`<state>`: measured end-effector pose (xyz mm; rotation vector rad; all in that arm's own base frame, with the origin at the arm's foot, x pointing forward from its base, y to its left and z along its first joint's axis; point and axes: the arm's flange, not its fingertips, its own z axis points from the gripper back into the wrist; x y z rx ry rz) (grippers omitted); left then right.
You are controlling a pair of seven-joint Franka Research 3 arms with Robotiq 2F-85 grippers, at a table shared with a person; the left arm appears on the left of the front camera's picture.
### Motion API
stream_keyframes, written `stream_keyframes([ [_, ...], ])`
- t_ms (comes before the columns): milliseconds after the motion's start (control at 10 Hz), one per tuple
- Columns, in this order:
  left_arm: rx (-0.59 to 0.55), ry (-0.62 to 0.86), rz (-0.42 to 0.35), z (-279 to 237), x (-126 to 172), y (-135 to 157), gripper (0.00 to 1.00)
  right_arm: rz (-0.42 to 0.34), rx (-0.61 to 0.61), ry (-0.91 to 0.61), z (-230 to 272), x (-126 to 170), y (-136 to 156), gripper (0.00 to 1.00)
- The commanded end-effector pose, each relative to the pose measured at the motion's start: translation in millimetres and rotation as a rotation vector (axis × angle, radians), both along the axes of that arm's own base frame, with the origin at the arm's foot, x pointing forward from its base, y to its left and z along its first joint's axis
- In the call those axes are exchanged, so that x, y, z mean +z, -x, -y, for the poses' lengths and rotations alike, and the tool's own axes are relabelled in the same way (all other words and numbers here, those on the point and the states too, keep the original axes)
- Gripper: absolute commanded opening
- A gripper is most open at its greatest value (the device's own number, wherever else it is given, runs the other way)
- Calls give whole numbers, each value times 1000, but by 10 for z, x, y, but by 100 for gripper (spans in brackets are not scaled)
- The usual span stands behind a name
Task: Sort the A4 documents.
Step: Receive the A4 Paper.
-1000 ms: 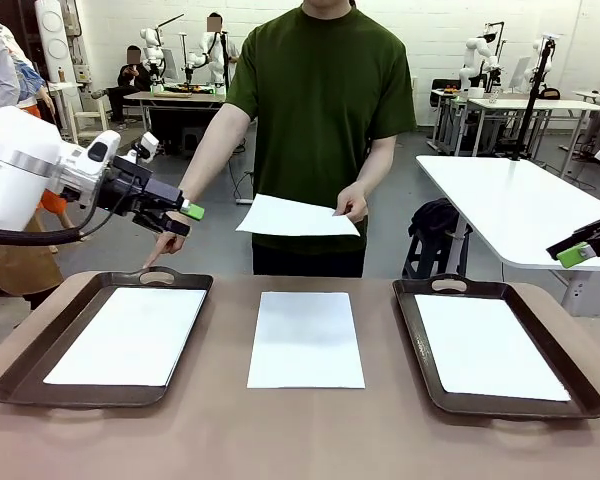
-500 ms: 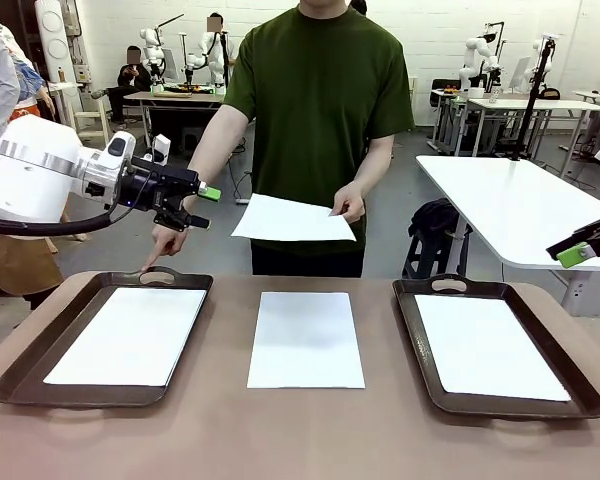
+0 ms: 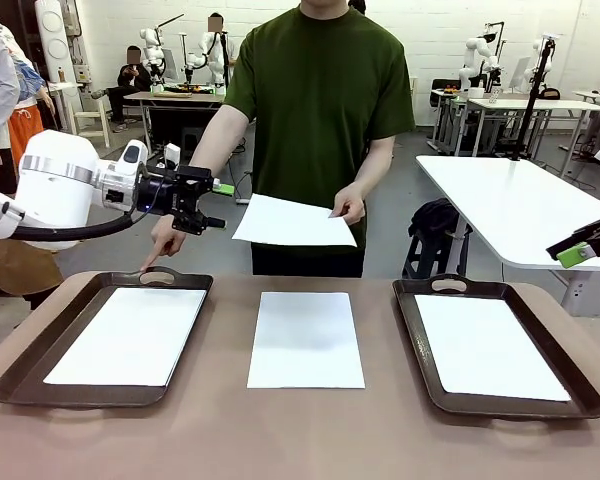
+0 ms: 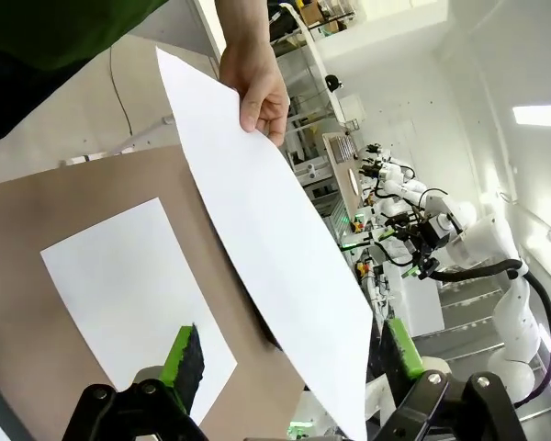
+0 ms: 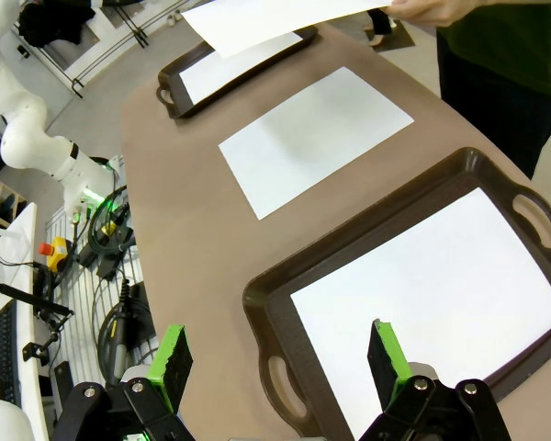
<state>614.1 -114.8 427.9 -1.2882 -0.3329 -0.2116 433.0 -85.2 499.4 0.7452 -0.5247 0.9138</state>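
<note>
Brown table (image 3: 300, 430) spans the foreground, with a busy lab behind it. At its centre the middle sheet (image 3: 305, 340) lies flat. Left of that sheet sits the left tray (image 3: 20, 375) with the left sheet (image 3: 130, 335) inside it. The right tray (image 3: 410, 340) sits to the right, holding the right sheet (image 3: 490, 345). Beyond and above the middle sheet, a person's hand (image 3: 350, 205) pinches the held sheet (image 3: 295, 222) in the air. The pointing hand (image 3: 162, 245) touches the left tray's far handle. The left gripper (image 3: 219, 205) hovers up-left of the middle sheet, just beside the held sheet, with its jaws spread and empty. The right gripper (image 3: 580, 248) hangs far right of the middle sheet, jaws also spread and empty.
</note>
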Motion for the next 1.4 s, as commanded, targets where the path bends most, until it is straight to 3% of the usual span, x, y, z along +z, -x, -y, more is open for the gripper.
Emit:
stream_keyframes([
  [0, -12, 27, -27, 123, 60, -128, 100, 2, 7, -3, -2, -2, 5, 100],
  [700, -21, 47, -138, 472, -307, -339, 100, 2, 7, -3, -2, -2, 5, 100],
  [1300, -28, 81, -179, 639, -353, -482, 100, 2, 7, -3, -2, -2, 5, 100],
])
